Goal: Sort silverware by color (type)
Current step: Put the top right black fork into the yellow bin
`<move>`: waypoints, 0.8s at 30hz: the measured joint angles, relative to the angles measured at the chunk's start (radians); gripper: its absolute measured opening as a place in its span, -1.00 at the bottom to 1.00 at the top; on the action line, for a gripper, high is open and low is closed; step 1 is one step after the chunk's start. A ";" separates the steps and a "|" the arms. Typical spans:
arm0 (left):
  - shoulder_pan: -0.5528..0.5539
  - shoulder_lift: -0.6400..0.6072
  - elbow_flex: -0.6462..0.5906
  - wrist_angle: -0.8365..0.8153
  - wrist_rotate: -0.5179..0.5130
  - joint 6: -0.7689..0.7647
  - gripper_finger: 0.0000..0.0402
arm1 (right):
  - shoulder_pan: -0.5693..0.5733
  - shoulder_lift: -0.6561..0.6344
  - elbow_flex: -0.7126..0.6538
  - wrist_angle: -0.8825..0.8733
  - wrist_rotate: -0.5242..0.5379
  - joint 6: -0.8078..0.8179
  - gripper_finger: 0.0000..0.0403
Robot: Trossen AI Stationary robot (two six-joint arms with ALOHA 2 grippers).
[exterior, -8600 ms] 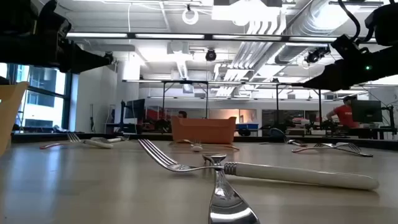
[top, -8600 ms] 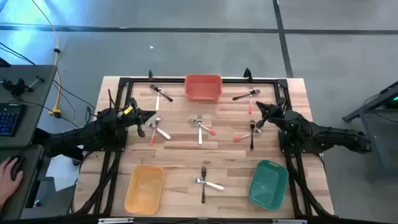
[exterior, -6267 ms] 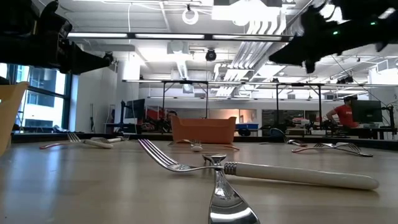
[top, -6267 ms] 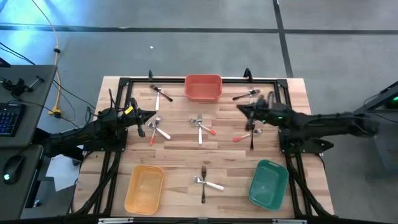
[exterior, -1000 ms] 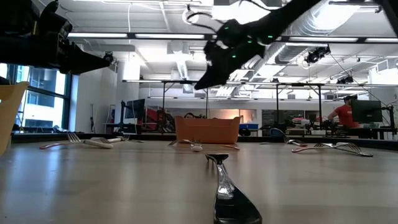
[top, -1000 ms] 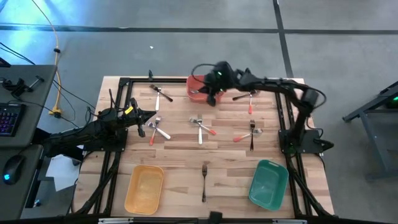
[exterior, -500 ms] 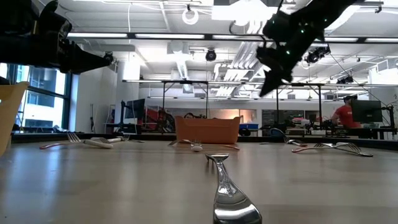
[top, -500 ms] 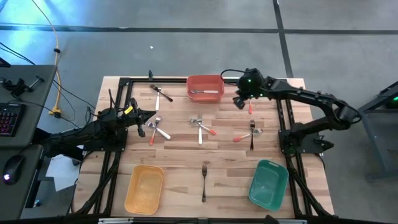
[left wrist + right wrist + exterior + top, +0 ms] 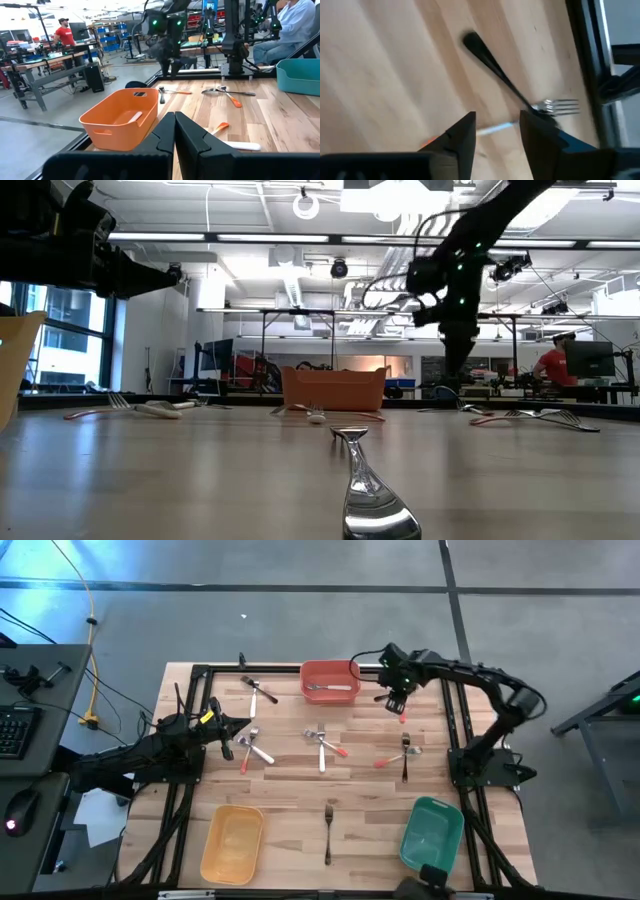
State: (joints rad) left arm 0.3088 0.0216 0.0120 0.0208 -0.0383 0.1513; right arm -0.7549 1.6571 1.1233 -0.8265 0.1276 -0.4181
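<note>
My right gripper (image 9: pixel 394 698) (image 9: pixel 497 131) hangs open over the far-right silverware. There a black-handled fork (image 9: pixel 495 70) lies flat on the wood, and a red-handled piece (image 9: pixel 402 714) is beside it. The fingers touch nothing. A white-handled piece (image 9: pixel 330 688) lies inside the red bin (image 9: pixel 352 668). More silverware lies in a pile at the left (image 9: pixel 251 746), at the far left (image 9: pixel 257 690), in the middle (image 9: pixel 325 744) and at the right (image 9: pixel 402 753). A lone black-handled fork (image 9: pixel 328 827) is near the front. My left gripper (image 9: pixel 236 736) (image 9: pixel 174 134) waits shut beside the left pile.
A yellow bin (image 9: pixel 232 843) stands at the near left and a green bin (image 9: pixel 432 833) at the near right. A black frame rail (image 9: pixel 450 710) runs along the table's edges. People (image 9: pixel 295 20) sit and stand in the room beyond the table.
My right gripper has left the red bin and come down over the far-right forks. A white-handled piece now lies in the red bin where the gripper stood.
</note>
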 joint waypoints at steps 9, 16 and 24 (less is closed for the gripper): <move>0.000 0.000 0.000 -0.001 0.000 0.016 -1.00 | -0.031 0.222 0.163 -0.106 0.027 -0.104 -0.32; 0.000 0.000 0.000 -0.002 0.000 0.026 -1.00 | -0.032 0.322 0.270 -0.203 0.075 -0.140 -0.32; 0.000 0.000 0.000 -0.002 0.000 0.026 -1.00 | -0.029 0.345 0.332 -0.269 0.023 -0.052 -0.32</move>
State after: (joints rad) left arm 0.3092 0.0219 0.0120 0.0189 -0.0387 0.1772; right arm -0.7835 2.0020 1.4551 -1.0954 0.1510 -0.4701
